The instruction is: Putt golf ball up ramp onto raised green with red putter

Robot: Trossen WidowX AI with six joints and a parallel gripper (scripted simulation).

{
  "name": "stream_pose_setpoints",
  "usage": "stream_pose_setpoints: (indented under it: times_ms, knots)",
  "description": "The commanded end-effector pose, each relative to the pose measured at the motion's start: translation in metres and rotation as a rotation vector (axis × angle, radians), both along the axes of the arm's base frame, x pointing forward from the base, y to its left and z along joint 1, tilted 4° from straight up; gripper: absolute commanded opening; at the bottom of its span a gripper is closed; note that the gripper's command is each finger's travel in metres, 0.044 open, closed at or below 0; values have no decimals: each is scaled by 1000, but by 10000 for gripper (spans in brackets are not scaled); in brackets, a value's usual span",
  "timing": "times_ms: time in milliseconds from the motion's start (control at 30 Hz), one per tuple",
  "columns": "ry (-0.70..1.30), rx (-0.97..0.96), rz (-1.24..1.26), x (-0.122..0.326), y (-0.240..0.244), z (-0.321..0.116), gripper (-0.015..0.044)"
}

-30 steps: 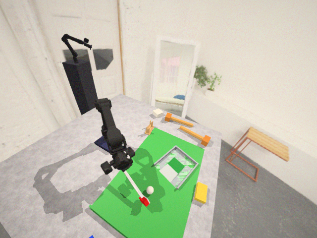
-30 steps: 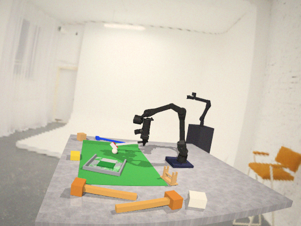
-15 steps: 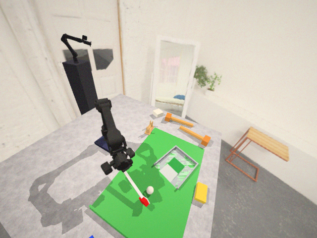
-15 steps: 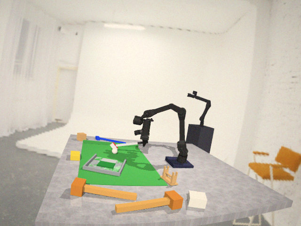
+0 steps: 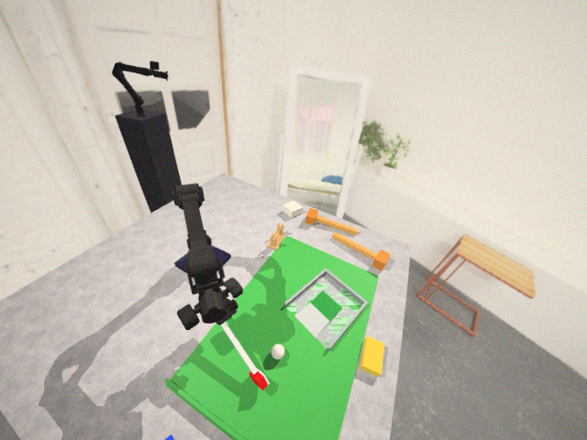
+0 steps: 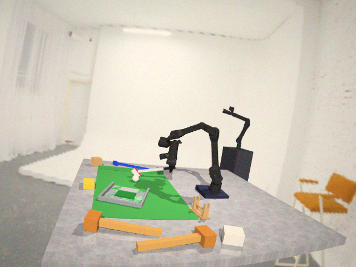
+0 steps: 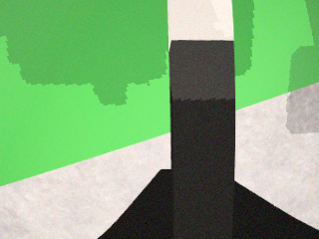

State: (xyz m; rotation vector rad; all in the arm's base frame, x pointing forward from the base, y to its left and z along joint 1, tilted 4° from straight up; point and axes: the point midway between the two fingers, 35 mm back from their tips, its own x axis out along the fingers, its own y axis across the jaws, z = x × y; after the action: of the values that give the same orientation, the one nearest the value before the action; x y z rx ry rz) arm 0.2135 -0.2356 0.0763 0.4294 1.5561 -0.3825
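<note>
My gripper (image 6: 171, 169) is shut on the putter's white shaft (image 5: 239, 347) (image 6: 151, 170) (image 7: 200, 20), above the left edge of the green mat in the top view. The putter's red head (image 5: 259, 379) (image 6: 138, 171) seems slightly above the mat, on the ball's side away from the ramp, with a small gap to the ball. The white golf ball (image 5: 277, 351) (image 6: 136, 178) rests on the mat. The pale ramp (image 5: 313, 320) (image 6: 129, 189) leads to the raised dark green patch (image 5: 326, 305) (image 6: 125, 194) inside grey walls. The wrist view hides the putter head and ball.
The green mat (image 5: 303, 392) (image 6: 166, 211) lies on the grey table. A yellow block (image 5: 372, 356) (image 6: 88, 183) is beside it. A wooden stand (image 5: 276, 237) (image 6: 201, 208), two orange mallets and a white block (image 5: 292, 208) (image 6: 233, 235) are at the other end. A blue club (image 6: 129, 165) lies behind the mat.
</note>
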Motion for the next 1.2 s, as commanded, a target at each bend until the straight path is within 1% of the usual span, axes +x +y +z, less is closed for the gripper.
stream_pose_setpoints:
  times_ms: [0, 133, 200, 367, 500, 767, 1167]
  knots:
    - [-3, -8, 4, 1, -4, 1, 0]
    - [0, 0, 1, 0, -1, 0, 0]
    - [-1, 0, 2, 7, 7, 0, 0]
    - [-8, 1, 3, 49, 68, 3, 0]
    - [-11, 5, 5, 68, 115, 4, 0]
    - [-11, 5, 5, 70, 117, 9, 0]
    - [-11, 5, 5, 70, 115, 61, 0]
